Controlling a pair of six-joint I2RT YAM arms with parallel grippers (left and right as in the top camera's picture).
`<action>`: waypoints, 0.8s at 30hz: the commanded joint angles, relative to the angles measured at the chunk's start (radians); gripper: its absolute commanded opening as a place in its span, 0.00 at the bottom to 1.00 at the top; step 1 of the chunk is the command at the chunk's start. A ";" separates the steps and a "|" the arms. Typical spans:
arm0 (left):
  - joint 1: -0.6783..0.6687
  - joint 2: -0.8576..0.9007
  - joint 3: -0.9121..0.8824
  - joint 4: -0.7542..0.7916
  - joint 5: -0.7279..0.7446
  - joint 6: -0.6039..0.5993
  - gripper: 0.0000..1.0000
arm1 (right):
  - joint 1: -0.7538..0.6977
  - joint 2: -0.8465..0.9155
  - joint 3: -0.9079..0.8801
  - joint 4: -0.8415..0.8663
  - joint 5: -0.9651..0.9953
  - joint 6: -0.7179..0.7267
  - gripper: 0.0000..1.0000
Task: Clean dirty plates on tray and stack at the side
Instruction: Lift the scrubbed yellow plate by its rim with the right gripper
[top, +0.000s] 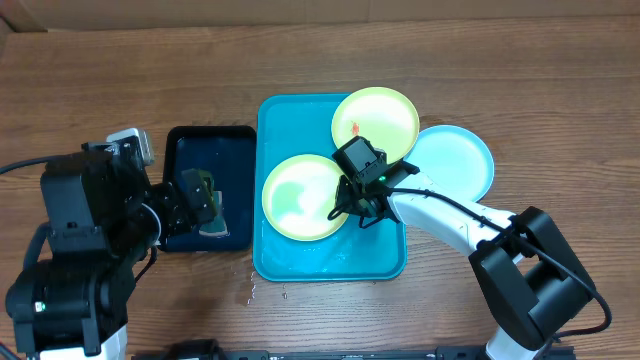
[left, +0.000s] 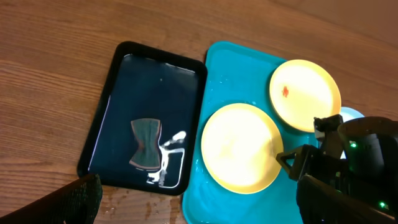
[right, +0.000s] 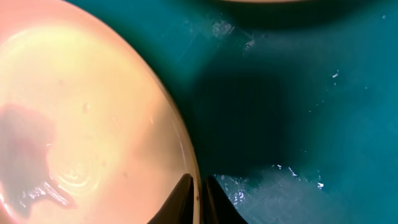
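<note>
– Green plate (top: 303, 196), where is it now, and who has it?
– It lies on the tray (top: 330, 265), toward 8 o'clock from the tray's middle. The right gripper (right: 198, 202) pinches its rim at the plate's 3 o'clock edge, one finger on each side of the thin lip.
– And the left gripper (top: 200, 195)?
– Its jaws are spread wide and hold nothing. It hangs over the black tray (top: 180, 150) at 9 o'clock, where the sponge (left: 147, 144) lies in shallow water.
– So which step is this?
– I think the wiping of this plate is done: I see no red on it, only a wet shine. The step in hand is the carry to the side. The blue plate (top: 455, 160) lies on the table at 3 o'clock, outside the tray, so the stack should start there.
– What does the move need?
– First a lift, high enough that the plate passes the tray's raised rim. The grip is on one edge only and the plate is wet, so it can tilt or slip; slow is better.
– Is there room?
– Not much. The smeared plate (top: 375, 118) sits at 1 o'clock, overhangs the far rim and reaches the blue plate's edge; I cannot tell if they touch. The path should go out at 3 to 4 o'clock, clear of it. Bare table is open at 12 and at 6 o'clock.
</note>
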 joint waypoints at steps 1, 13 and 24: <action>0.003 0.015 0.009 0.000 0.008 -0.006 1.00 | 0.004 0.008 -0.006 0.006 0.005 0.004 0.04; 0.003 0.103 0.009 0.001 0.008 -0.006 1.00 | -0.027 0.004 0.190 -0.250 -0.003 -0.018 0.04; 0.003 0.217 0.009 0.001 0.008 -0.006 1.00 | -0.004 0.004 0.497 -0.409 -0.005 -0.049 0.04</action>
